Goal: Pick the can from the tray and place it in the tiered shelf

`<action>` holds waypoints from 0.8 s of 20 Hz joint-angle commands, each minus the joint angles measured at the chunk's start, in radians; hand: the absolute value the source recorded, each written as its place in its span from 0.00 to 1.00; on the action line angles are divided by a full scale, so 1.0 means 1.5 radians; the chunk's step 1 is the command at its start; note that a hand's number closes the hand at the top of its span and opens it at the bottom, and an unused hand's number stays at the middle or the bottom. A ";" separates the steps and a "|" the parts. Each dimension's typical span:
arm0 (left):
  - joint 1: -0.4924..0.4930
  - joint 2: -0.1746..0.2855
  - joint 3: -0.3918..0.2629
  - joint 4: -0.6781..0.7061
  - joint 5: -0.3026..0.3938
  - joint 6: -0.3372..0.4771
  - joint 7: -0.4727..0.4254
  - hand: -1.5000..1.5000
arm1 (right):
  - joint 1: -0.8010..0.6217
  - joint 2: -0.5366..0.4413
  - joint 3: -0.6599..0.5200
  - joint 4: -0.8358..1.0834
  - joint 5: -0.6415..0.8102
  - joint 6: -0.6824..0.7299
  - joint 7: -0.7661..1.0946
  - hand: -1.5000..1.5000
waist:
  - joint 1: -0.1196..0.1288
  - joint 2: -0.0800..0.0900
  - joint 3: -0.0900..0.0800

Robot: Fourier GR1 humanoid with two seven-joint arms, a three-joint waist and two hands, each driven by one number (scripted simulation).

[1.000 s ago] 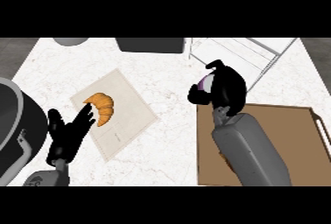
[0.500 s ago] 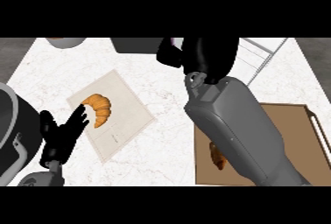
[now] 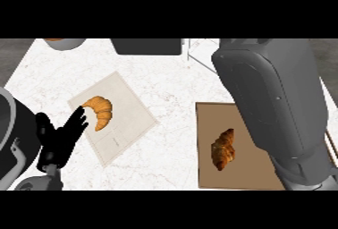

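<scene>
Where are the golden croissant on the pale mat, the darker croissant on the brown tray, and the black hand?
Golden croissant (image 3: 100,112) on the pale mat (image 3: 132,120): head view, middle of its curve.
Darker croissant (image 3: 224,150) on the brown tray (image 3: 211,120): head view, its middle.
Black left hand (image 3: 61,142): head view, its palm.

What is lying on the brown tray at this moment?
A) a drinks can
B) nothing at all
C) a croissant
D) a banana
C: a single golden-brown croissant lies lengthwise on the brown tray, and nothing else shows on the part of the tray that is in view.
</scene>
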 commanded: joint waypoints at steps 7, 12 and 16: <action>0.022 -0.010 0.000 -0.033 -0.006 0.014 0.016 0.50 | -0.063 -0.086 -0.120 0.124 -0.024 0.008 -0.039 1.00 | 0.003 0.002 0.001; 0.026 0.003 0.000 -0.029 -0.002 -0.018 0.002 0.50 | -0.091 -0.152 -0.173 0.254 -0.072 0.013 -0.146 1.00 | 0.011 0.005 0.000; 0.006 -0.015 0.000 0.000 -0.015 0.000 -0.007 0.50 | -0.093 -0.151 -0.150 0.282 -0.063 0.021 -0.161 1.00 | 0.005 0.004 0.000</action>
